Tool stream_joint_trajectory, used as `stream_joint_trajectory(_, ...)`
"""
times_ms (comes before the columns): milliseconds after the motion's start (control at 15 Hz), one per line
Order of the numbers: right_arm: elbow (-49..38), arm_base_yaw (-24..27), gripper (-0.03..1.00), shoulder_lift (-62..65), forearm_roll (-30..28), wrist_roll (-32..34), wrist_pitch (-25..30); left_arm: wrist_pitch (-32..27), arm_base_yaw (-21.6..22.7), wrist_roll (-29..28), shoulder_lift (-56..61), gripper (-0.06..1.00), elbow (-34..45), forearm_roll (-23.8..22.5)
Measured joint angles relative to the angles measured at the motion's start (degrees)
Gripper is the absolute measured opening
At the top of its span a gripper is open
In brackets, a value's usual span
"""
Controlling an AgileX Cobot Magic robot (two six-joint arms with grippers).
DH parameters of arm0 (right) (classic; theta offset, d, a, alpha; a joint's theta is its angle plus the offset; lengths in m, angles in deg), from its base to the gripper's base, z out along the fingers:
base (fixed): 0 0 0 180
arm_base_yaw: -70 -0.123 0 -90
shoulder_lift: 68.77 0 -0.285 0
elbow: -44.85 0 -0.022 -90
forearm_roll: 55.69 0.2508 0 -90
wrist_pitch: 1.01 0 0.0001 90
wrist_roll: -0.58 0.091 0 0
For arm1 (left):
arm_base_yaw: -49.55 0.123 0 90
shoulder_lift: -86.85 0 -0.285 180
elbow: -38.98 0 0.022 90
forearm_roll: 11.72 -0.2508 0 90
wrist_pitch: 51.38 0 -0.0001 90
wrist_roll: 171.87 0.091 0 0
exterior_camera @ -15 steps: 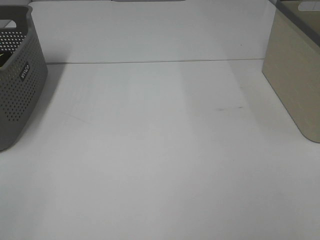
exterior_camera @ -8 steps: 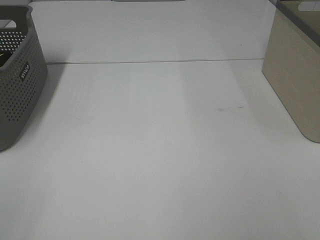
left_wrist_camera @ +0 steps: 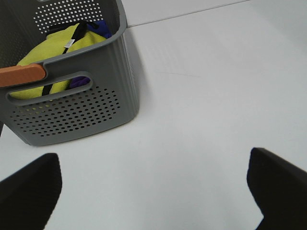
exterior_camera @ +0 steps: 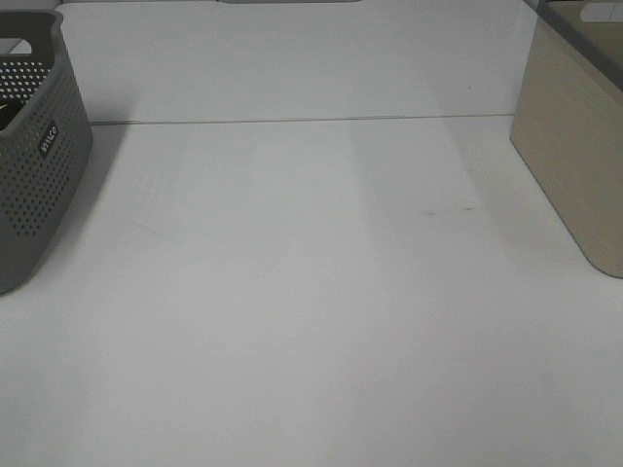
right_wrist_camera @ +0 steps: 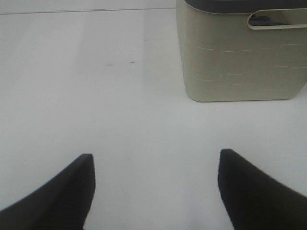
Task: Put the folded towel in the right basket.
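Observation:
A yellow-green folded towel (left_wrist_camera: 50,48) lies inside the grey perforated basket (left_wrist_camera: 76,112), with a black strap across it and a purple-blue cloth (left_wrist_camera: 96,28) beside it. This basket stands at the table's left edge in the high view (exterior_camera: 34,165). The beige right basket (exterior_camera: 574,146) with a dark rim stands at the right edge and also shows in the right wrist view (right_wrist_camera: 240,62). My left gripper (left_wrist_camera: 153,155) is open and empty over bare table near the grey basket. My right gripper (right_wrist_camera: 156,154) is open and empty, short of the beige basket. Neither gripper shows in the high view.
An orange bar (left_wrist_camera: 21,75) lies along the grey basket's rim. The white table (exterior_camera: 311,292) spreads between the two baskets, with a seam line (exterior_camera: 292,121) across its far part. Something dark shows through the beige basket's handle slot (right_wrist_camera: 268,20).

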Motion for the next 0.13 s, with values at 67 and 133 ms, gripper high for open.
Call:
stream_joint_trajectory(67,0.0,0.0,0.67,0.0,0.0,0.0,0.0,0.0,0.0,0.0,0.0,0.99,0.0,0.0)
stream_joint_trajectory(133,0.0,0.0,0.67,0.0,0.0,0.0,0.0,0.0,0.0,0.0,0.0,0.99,0.0,0.0)
